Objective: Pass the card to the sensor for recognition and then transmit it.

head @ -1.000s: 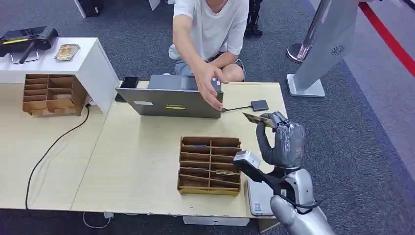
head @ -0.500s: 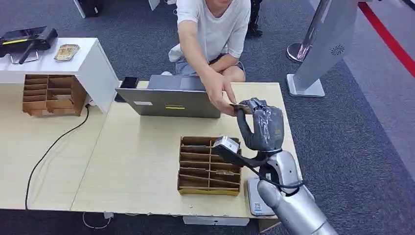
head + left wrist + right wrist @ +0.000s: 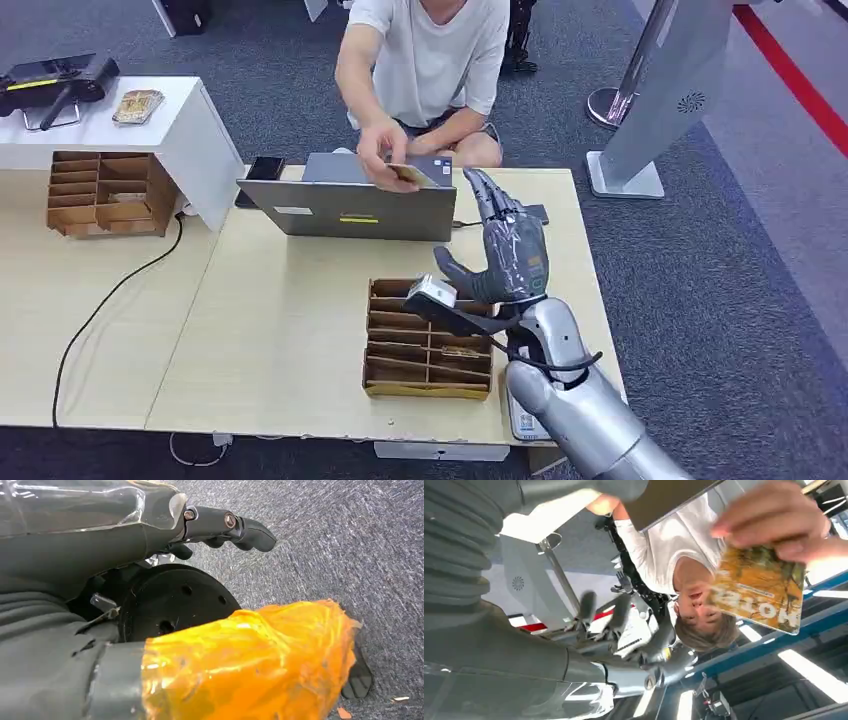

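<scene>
The bench (image 3: 290,330) is carrying everything, with a person (image 3: 430,60) kneeling at its far side behind a laptop (image 3: 345,205) whose lid is facing the robot. A wooden sorting tray (image 3: 428,340) is sitting nearer the robot, its slots presumably there for storing cards, and the small dark sensor (image 3: 537,213) is lying flat by the laptop so a card can be swept over it. The right hand (image 3: 503,252) is hovering above the bench between tray and sensor, its fingers spread wide and holding nothing. The card (image 3: 408,174) is now pinched in the person's hand (image 3: 378,152), lifted over the laptop's top edge; the right wrist view is showing its printed face (image 3: 758,587). Half a second ago the robot was gripping that card while the person was reaching for it, so the handover looks finished. The left hand (image 3: 220,527) is hanging low over the carpet, fingers open and holding nothing.
</scene>
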Robot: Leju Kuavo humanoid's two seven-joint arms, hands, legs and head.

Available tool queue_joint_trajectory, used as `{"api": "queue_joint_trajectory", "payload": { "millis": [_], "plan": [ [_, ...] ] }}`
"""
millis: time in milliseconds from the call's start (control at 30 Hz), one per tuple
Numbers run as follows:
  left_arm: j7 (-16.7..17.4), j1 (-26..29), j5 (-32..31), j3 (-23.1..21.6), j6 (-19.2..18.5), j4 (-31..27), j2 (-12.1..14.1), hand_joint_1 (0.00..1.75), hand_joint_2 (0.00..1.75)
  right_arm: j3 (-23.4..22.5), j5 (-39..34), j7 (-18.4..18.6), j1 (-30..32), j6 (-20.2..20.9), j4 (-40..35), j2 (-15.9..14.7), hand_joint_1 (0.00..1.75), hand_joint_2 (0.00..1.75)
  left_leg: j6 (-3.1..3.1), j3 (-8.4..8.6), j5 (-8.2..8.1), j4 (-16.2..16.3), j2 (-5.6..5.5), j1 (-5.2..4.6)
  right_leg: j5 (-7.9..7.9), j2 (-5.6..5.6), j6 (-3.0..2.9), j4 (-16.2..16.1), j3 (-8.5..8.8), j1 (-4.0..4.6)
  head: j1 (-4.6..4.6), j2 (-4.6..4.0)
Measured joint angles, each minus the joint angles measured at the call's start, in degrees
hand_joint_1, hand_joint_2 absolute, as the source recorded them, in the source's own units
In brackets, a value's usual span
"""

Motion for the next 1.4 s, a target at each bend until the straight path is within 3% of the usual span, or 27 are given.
{"api": "queue_joint_trajectory", "payload": {
  "millis": [833,1233,1400],
  "plan": [
    [-0.7,-0.6,0.0,0.0,0.0,1.4,-0.5,0.0,0.0,2.5,-4.2,-3.8,1.5,-3.2,-3.5,0.0,0.0,0.0,-0.01,0.0,0.0,0.0,0.01,0.0,0.0,0.01,0.0,0.0,-0.04,0.0,0.0,0.0],
    [-1.1,-0.7,0.0,1.6,0.0,1.7,-0.5,0.0,0.0,3.2,-7.4,-8.7,10.1,-9.4,-10.5,-2.0,0.0,0.0,-0.01,-0.02,-0.03,0.0,0.0,0.0,-0.02,0.01,0.0,0.0,-0.07,0.0,0.0,0.0],
    [-1.1,-0.7,0.0,1.9,0.0,1.8,-0.5,0.0,0.0,3.5,-8.4,-11.1,14.9,-9.9,-13.4,-2.7,0.0,0.0,-0.01,-0.04,-0.03,0.0,0.0,0.0,-0.03,0.01,0.0,0.0,-0.07,0.0,0.0,0.0]
  ]
}}
